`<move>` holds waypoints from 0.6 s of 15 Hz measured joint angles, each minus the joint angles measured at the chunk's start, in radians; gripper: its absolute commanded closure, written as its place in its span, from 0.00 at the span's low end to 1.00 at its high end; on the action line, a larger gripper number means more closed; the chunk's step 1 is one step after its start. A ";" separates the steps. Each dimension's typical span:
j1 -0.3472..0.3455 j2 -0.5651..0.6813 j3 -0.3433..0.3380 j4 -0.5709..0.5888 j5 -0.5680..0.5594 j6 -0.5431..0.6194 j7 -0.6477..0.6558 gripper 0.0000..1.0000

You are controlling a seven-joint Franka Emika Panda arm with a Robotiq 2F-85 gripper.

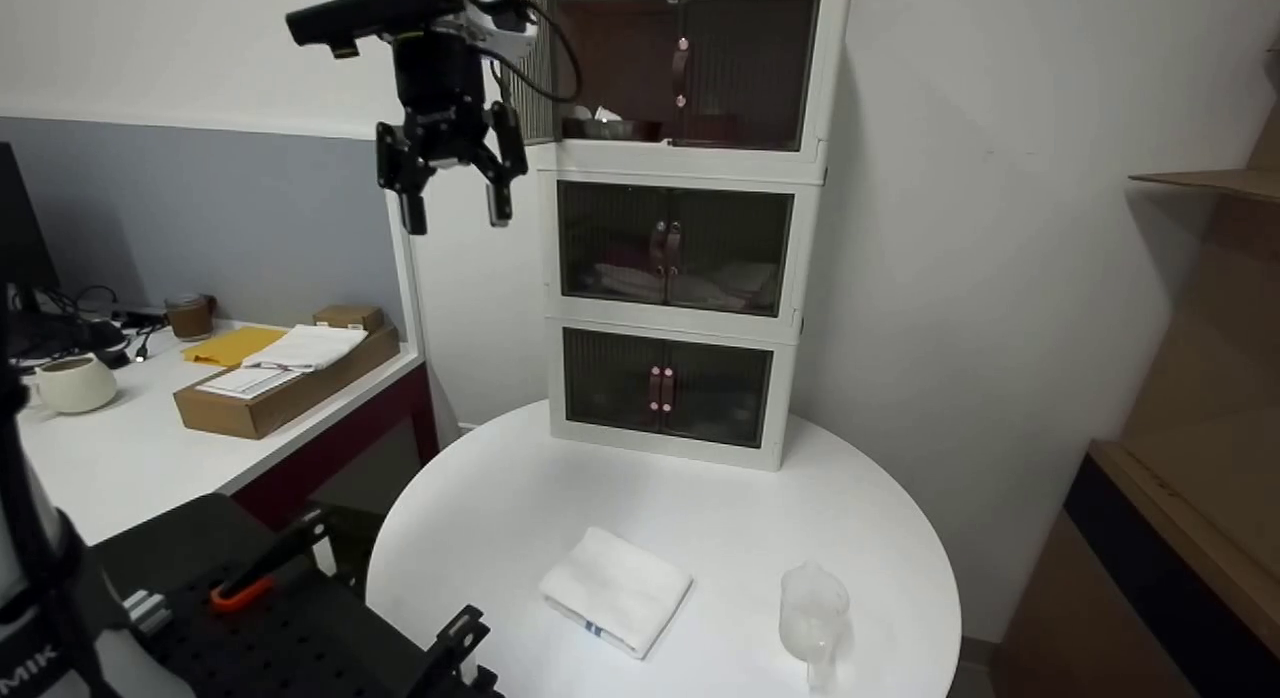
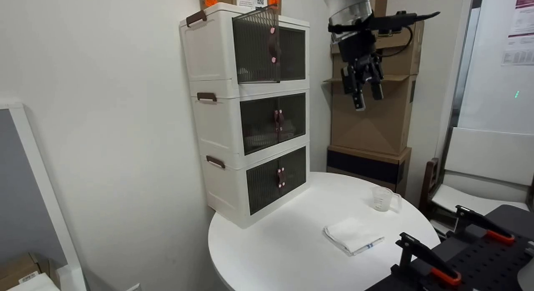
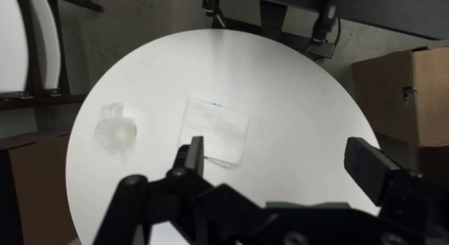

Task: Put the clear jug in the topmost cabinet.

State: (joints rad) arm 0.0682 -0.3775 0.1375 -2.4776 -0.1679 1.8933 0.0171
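Observation:
The clear jug (image 1: 813, 613) stands on the white round table, its handle toward the table's front edge in this exterior view. It also shows in an exterior view (image 2: 381, 199) and at the left in the wrist view (image 3: 115, 132). The topmost cabinet (image 1: 690, 158) is the highest of three stacked compartments, also in an exterior view (image 2: 210, 53). Its left door (image 2: 254, 49) stands swung open and its right door is shut. My gripper (image 1: 457, 213) is open and empty, high above the table and apart from the jug; it also shows in an exterior view (image 2: 369, 98) and in the wrist view (image 3: 277, 153).
A folded white cloth (image 1: 617, 590) lies on the round table (image 1: 500, 478) beside the jug. A dark bowl (image 1: 612, 129) with small items sits inside the topmost cabinet. Cardboard boxes (image 2: 367, 116) stand behind the table. Black clamps (image 2: 425, 257) sit on the robot's base plate.

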 measured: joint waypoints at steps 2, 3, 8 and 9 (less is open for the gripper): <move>-0.050 0.027 -0.067 -0.010 -0.076 -0.001 -0.060 0.00; -0.079 0.041 -0.110 -0.011 -0.112 -0.001 -0.115 0.00; -0.203 0.129 -0.320 0.015 -0.227 0.031 -0.439 0.00; -0.220 0.152 -0.351 0.026 -0.233 0.058 -0.495 0.00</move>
State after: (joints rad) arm -0.1522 -0.2254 -0.2138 -2.4520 -0.4010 1.9509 -0.4776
